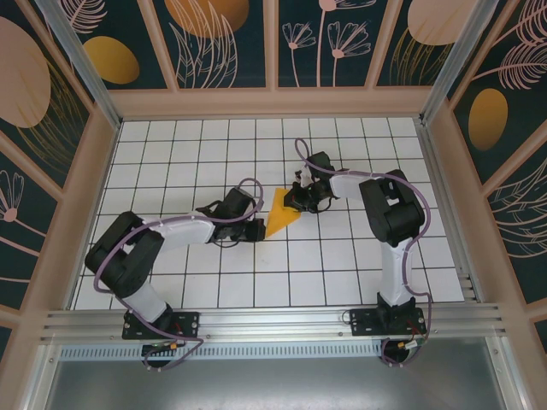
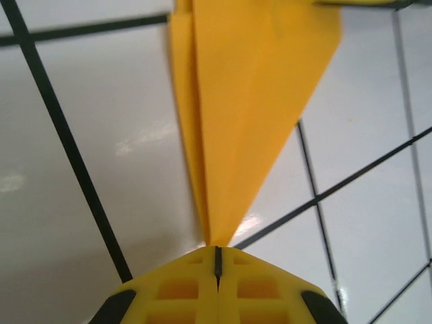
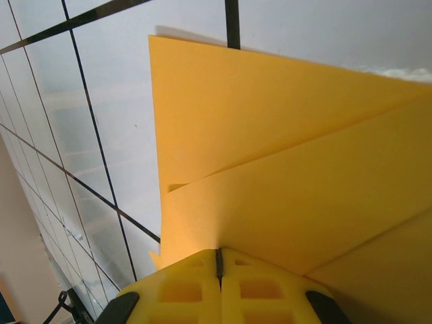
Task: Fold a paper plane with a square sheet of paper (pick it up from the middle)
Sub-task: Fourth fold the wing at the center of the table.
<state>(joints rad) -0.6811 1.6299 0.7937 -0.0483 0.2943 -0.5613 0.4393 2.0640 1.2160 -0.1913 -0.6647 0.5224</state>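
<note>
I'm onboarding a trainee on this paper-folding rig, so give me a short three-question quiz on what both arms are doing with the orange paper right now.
1. True or false: the left fingers are shut on the narrow tip of the folded orange paper.
2. Multiple choice: beneath the paper is A) a white tiled table, B) a wooden board, C) a green cloth.
3. Fill in: the right fingers are ___ on the paper.
Key: 1 true; 2 A; 3 shut.
</note>
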